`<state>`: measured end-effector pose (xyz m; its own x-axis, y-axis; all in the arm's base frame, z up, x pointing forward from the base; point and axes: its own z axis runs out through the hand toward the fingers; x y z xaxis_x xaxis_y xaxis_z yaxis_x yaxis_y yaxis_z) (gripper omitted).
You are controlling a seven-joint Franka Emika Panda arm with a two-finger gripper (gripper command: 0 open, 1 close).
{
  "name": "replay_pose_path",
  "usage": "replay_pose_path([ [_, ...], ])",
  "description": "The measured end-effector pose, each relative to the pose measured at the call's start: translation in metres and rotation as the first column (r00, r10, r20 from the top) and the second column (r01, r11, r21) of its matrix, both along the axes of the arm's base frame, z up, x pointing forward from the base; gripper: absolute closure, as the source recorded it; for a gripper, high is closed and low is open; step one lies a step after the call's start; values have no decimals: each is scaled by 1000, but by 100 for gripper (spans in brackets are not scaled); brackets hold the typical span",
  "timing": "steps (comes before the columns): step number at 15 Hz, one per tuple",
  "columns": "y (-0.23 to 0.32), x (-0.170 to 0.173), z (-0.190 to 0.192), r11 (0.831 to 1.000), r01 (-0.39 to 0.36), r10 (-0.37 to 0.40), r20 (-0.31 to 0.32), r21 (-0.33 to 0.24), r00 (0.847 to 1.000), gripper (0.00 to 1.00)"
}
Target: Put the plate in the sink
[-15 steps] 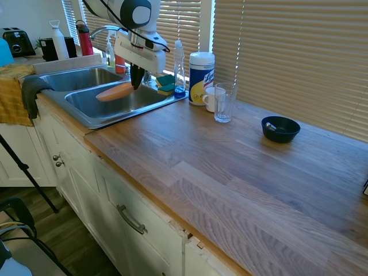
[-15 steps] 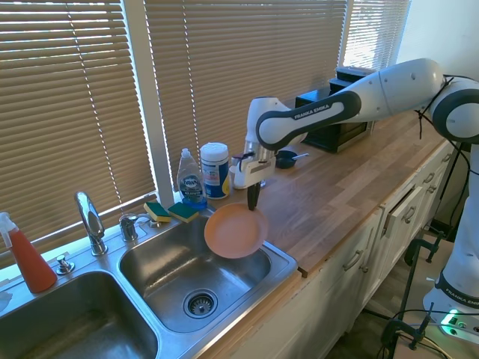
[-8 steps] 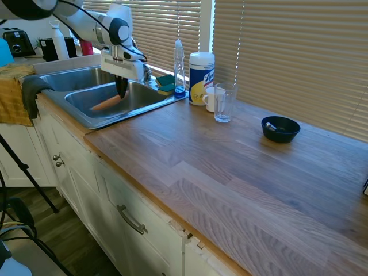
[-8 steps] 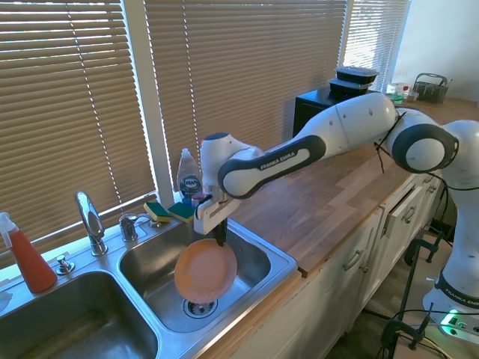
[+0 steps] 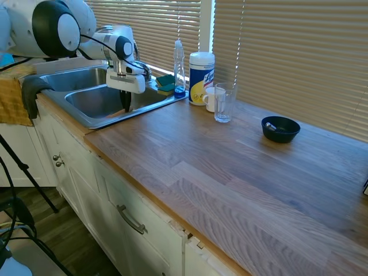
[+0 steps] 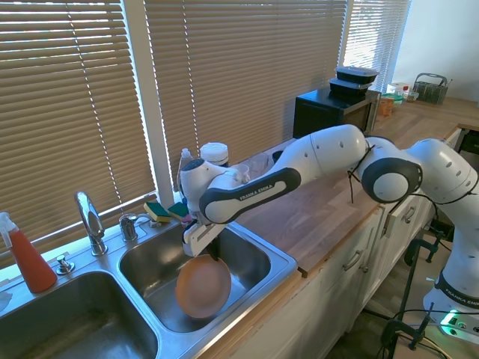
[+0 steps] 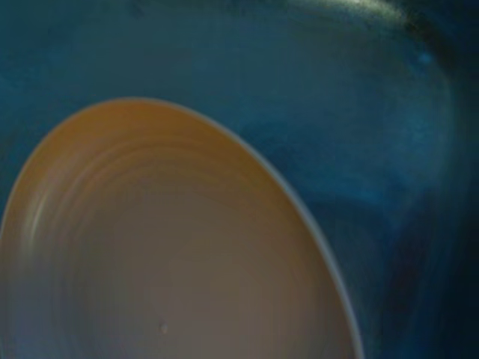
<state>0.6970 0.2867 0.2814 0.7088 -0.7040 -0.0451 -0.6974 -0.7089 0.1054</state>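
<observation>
Gripper (image 6: 215,256) is reaching down into the near basin of the sink (image 6: 288,263), fingers pinching the upper rim of the plate (image 6: 203,286) and holding it steeply tilted, face toward the second exterior camera. Plate is sitting low inside the basin, its lower edge close to the basin floor; contact there cannot be told. Basin wall toward the counter is standing just beside the plate, with more open room on the faucet side. In the first exterior view the gripper (image 5: 126,105) is dipping below the sink's front rim (image 5: 103,123) and the plate is hidden almost entirely; the second exterior view is the only wide one showing it clearly. Wrist view is filling with the plate's ringed inner face (image 7: 165,254) against dark blurred basin metal. Counting: two basins, one curved faucet (image 6: 90,221), two sponges (image 6: 171,211) on the back rim, one red spray bottle (image 6: 28,258). On the counter: one dark bowl (image 5: 280,129), one glass (image 5: 224,102), one mug (image 5: 210,98), one wipes canister (image 5: 200,77).
</observation>
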Motion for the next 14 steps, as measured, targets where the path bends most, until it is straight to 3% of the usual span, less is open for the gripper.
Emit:
replay_pose_path([
  [8,8,10,16,1000,10,-10,3,-8,1000,0],
  [14,5,13,51,999,33,-35,80,20,996,0],
])
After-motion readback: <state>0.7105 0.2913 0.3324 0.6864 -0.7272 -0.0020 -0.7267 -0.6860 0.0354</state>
